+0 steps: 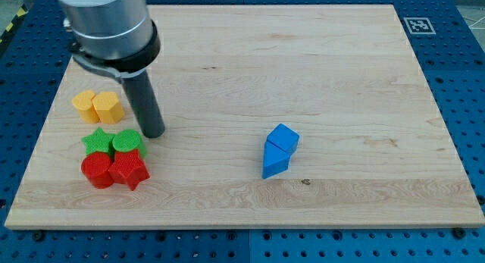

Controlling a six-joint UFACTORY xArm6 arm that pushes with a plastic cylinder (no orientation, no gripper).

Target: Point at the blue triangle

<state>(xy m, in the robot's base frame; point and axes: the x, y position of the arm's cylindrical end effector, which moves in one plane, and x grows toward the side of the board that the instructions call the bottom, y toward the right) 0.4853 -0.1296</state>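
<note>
the tool was a bare rod with no jaws, so it held nothing. my tip (153,133) stood on the wooden surface (227,58) at the view's left, just beside the green round block (127,142) and near the yellow blocks (98,106), green star (95,140) and red blocks (114,170). the blue triangle (274,164) lay well apart toward the view's right, touching the blue cube (283,137). judged: pointing required travel rightward, stopping short to avoid pushing either block.
</note>
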